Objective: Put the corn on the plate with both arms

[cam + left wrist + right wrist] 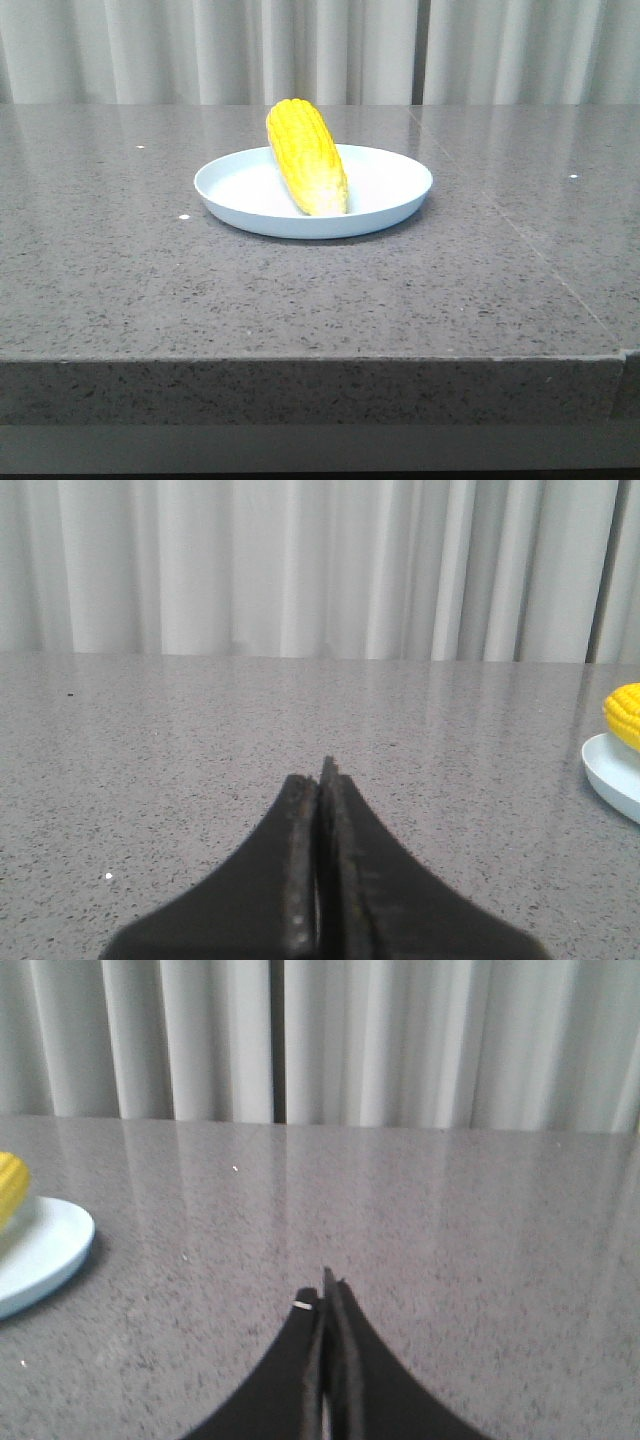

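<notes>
The yellow corn [306,155] lies on the pale-blue plate [400,185] at the middle of the grey table, its paler tip toward the front. Neither gripper shows in the front view. In the left wrist view my left gripper [320,780] is shut and empty above bare table; the plate's edge [610,775] and a bit of corn [625,712] show at the side, well apart from it. In the right wrist view my right gripper [325,1295] is shut and empty; the plate [45,1250] and a sliver of corn [10,1185] show at the other side.
The grey speckled stone table [300,300] has a front edge close to the camera and a seam [520,240] running along its right part. White curtains [320,50] hang behind the table.
</notes>
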Motion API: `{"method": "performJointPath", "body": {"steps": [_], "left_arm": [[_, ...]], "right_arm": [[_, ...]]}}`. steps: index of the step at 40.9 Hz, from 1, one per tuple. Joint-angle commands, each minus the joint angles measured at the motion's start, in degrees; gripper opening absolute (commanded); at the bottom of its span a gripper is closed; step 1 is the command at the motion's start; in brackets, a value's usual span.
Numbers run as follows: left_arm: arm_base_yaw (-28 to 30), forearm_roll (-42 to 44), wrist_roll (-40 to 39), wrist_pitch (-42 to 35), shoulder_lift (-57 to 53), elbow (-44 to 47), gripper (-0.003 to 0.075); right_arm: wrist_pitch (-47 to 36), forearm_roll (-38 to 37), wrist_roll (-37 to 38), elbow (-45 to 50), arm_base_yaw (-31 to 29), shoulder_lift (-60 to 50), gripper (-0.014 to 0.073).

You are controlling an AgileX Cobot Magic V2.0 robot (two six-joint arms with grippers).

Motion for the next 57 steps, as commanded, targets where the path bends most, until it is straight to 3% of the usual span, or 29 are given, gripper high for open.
{"method": "performJointPath", "body": {"steps": [1, 57], "left_arm": [[0.08, -0.59, 0.05, -4.1, -0.93, 1.27, -0.002], [0.08, -0.59, 0.05, -4.1, -0.93, 1.27, -0.002]], "right_arm": [[-10.75, 0.57, -0.16, 3.26, -0.42, -1.34, -0.0067], [-16.2, 1.11, 0.48, 4.94, -0.54, -1.31, -0.0067]]}}
